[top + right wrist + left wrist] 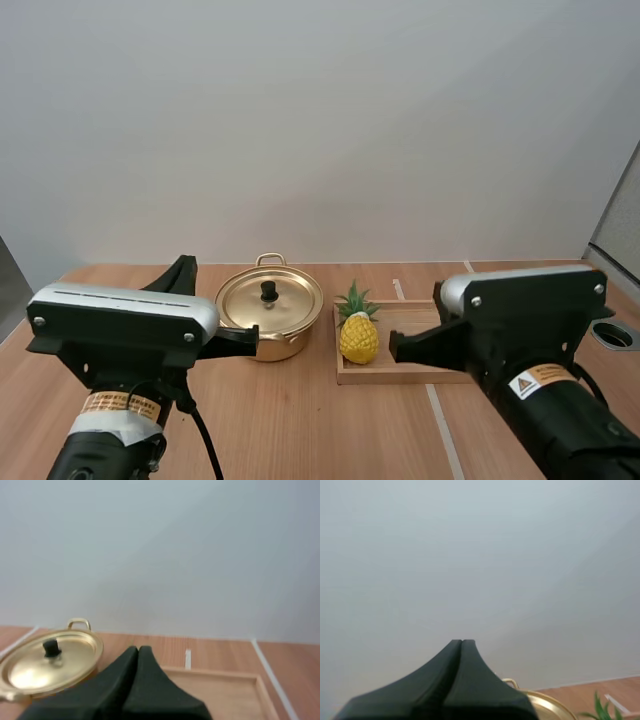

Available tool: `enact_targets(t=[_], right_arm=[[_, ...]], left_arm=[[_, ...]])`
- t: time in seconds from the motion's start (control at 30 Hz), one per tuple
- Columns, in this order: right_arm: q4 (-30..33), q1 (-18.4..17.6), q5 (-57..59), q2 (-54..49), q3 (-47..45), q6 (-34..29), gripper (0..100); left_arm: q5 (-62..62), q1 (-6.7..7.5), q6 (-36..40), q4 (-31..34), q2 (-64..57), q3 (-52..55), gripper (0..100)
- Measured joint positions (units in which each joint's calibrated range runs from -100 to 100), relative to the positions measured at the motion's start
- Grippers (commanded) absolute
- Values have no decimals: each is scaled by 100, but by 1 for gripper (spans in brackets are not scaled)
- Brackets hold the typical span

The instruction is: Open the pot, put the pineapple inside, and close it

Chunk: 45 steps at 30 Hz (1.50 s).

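Wood-grain table (300, 430) runs back to a plain pale wall (320, 120), and thin white lines (441, 425) cross the boards. On my left gripper (462, 643) the two black fingers are pressed together into one dark wedge, clamping nothing. Its wrist view looks over the tip at the wall, with the rim of the gold pot (285, 348) and the green leaves (602, 707) of the pineapple (359, 338) just past it. From above, this gripper's tips sit at the pot's left side — whether they touch it I cannot tell. My right gripper (138, 651) is likewise closed up tight on nothing, its fingers one wedge pointing over the wooden tray (390, 378). In the high view its tips hang over the tray's bare middle, right of the fruit. Further out, the pot stands on the table left of centre with its lid (290, 300) seated on it. A black knob (268, 291) stands upright in the lid's middle, and a loop handle (270, 259) sits at the back of the pot. Just beside the pot to the right lies the tray — the pineapple lies on its side at the tray's left end, nearest the pot
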<state>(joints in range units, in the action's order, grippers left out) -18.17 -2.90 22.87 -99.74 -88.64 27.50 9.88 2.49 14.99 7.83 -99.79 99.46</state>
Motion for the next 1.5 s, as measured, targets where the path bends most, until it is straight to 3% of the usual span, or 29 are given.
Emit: enact_targets(t=[0.23,0.43,0.67,1.17,1.5], right_arm=[[92,0,-509,0,726,0,0],[113,0,-1851,-12,1206,0,0],[291,0,-1828,292,1953,0,0],[360,0,-1443,2568,4821,0,0],[360,0,-842,3923,5485,0,0]], left_arm=[[38,0,-42,300,0,-791,0],[57,0,-42,336,-14,-1754,0],[-1066,0,-42,339,308,-3112,0],[-2288,0,-42,339,2644,-6210,0],[-3226,0,-42,339,4076,-7177,0]])
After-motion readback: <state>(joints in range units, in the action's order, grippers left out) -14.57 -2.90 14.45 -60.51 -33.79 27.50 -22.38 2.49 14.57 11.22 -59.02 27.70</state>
